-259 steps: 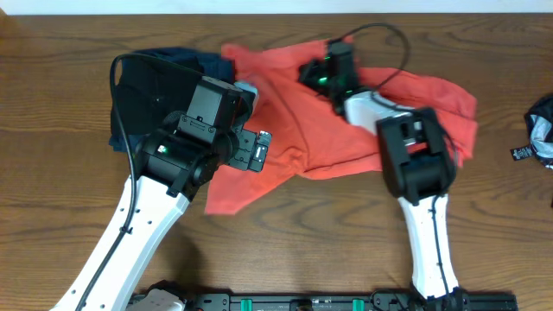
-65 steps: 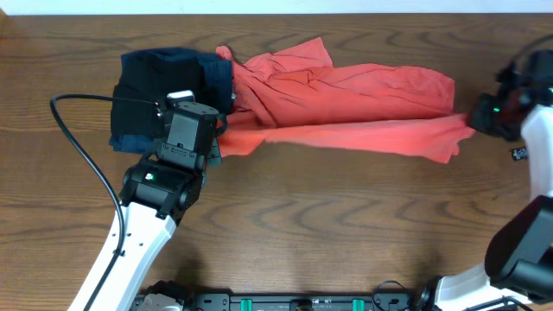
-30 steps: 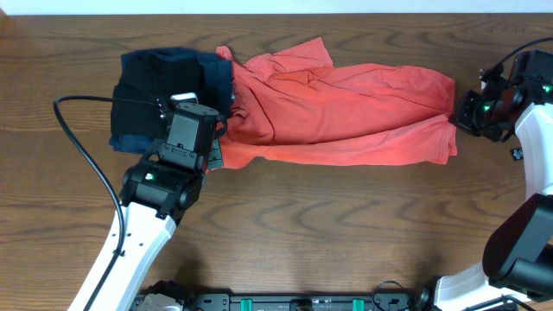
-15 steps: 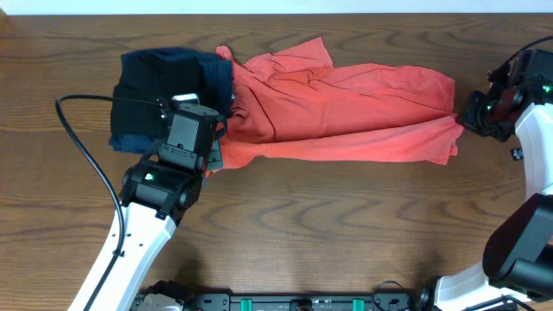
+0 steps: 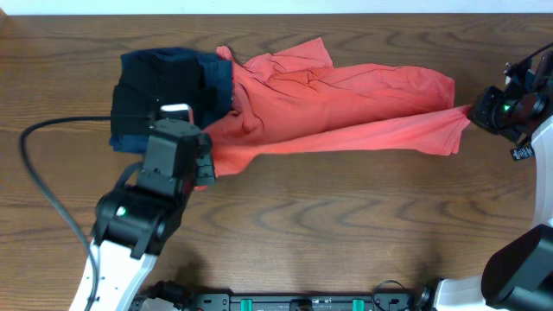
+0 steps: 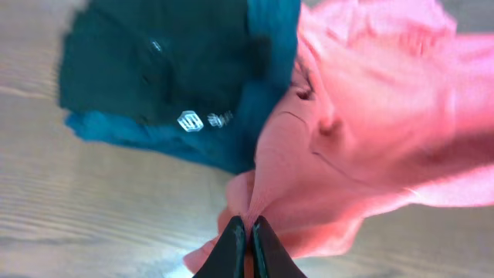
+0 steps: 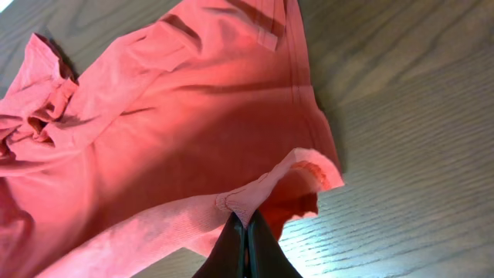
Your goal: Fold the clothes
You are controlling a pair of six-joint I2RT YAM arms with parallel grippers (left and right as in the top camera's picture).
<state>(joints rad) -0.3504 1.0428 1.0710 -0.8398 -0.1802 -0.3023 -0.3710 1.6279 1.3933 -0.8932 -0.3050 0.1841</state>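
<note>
The coral-red T-shirt [image 5: 337, 104] lies stretched out across the far half of the table. My left gripper [image 5: 206, 168] is shut on a pinch of its left edge, which shows between the closed fingers in the left wrist view [image 6: 248, 232]. My right gripper [image 5: 473, 114] is shut on the shirt's right corner [image 7: 245, 228], and the hem rises from the table to it. The front hem runs taut between the two grippers. To the left, a black piece [image 5: 151, 95] with a small white logo [image 6: 189, 121] lies on a navy piece [image 5: 218, 76], both beside the shirt.
The wooden table [image 5: 346, 225] runs to its back edge at the top of the overhead view. A small dark item [image 5: 523, 153] lies at the far right by my right arm. My left arm's cable [image 5: 43, 164] loops over the table's left side.
My left gripper has drawn back toward the table's front with the shirt's left edge. My right gripper has shifted far to the right, and the front hem has pulled taut and lifted.
</note>
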